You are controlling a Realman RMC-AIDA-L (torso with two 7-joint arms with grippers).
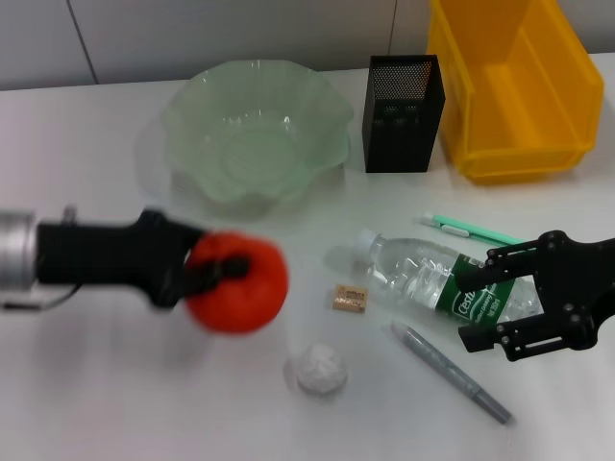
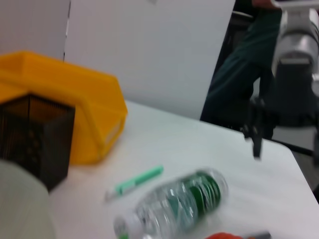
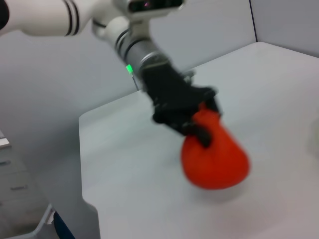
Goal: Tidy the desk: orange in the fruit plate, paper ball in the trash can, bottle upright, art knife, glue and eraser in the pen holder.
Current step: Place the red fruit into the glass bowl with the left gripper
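My left gripper (image 1: 229,270) is shut on the orange (image 1: 240,288), held just above the table in front of the green glass fruit plate (image 1: 192,115). The right wrist view shows that same gripper (image 3: 199,124) clamping the orange (image 3: 217,162). The clear bottle (image 1: 423,279) with a green label lies on its side. My right gripper (image 1: 480,300) is open, its fingers hovering above the bottle's base end. The paper ball (image 1: 321,370), the small tan eraser (image 1: 349,299), the green art knife (image 1: 471,230) and the grey pen-shaped glue (image 1: 452,373) lie on the table.
The black mesh pen holder (image 1: 402,113) stands behind the bottle, beside the yellow bin (image 1: 514,86) at the back right. The left wrist view shows the bottle (image 2: 179,206), art knife (image 2: 137,183), pen holder (image 2: 37,139) and bin (image 2: 75,107).
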